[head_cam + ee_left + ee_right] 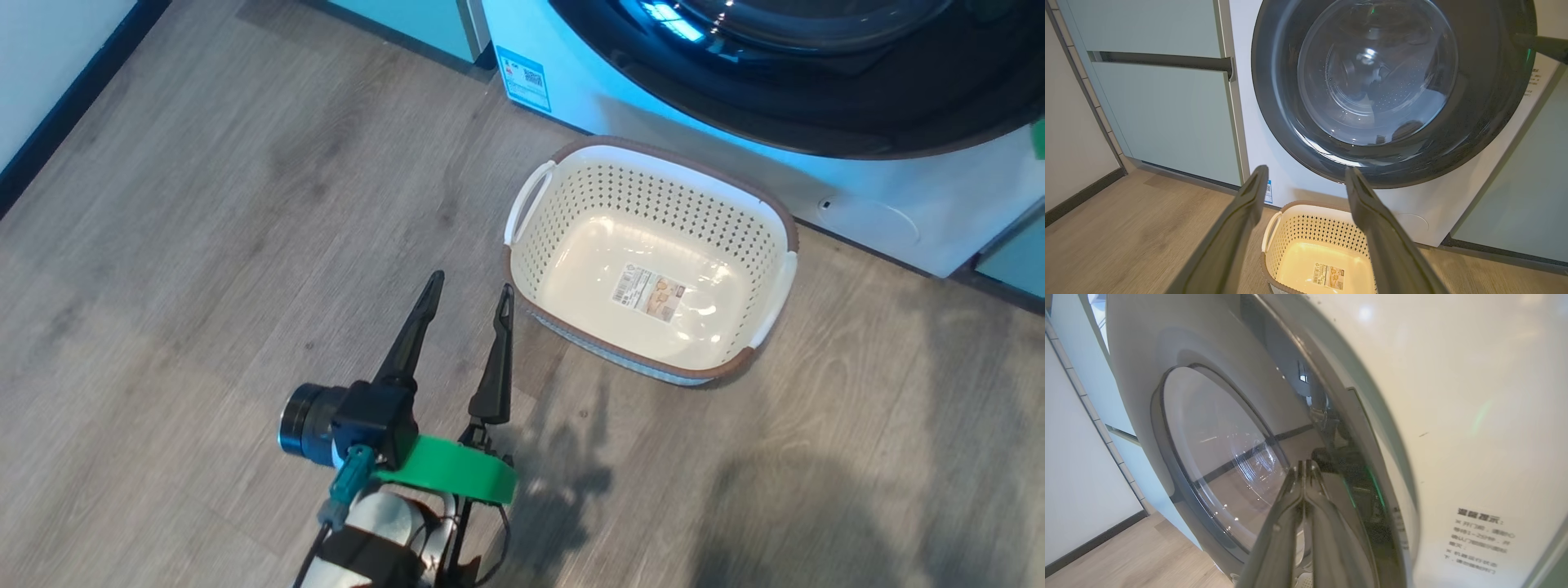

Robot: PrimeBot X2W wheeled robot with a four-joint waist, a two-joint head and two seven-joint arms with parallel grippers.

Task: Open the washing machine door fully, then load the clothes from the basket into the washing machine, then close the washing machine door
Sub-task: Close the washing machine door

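Observation:
The washing machine (898, 196) stands behind the basket (637, 196). Its door (1278, 102), a black ring around bulging glass, lies flat against the white front. The cream basket sits on the floor and holds just a label; the clothes are out of view. My left gripper (472, 284) hovers open over the floor just left of the basket, its fingers framing the basket (1310, 228) in the left wrist view. My right gripper (1304, 462) is shut, fingertips against the door's (1216, 457) black ring near its right edge. Its dark fingers (1545, 45) reach in from the right.
Pale green cabinets (1167, 110) flank the machine on the left, and another (1515, 204) stands on the right. A white wall with dark skirting (65, 106) runs along the left. Wood floor (204, 245) spreads out left of the basket.

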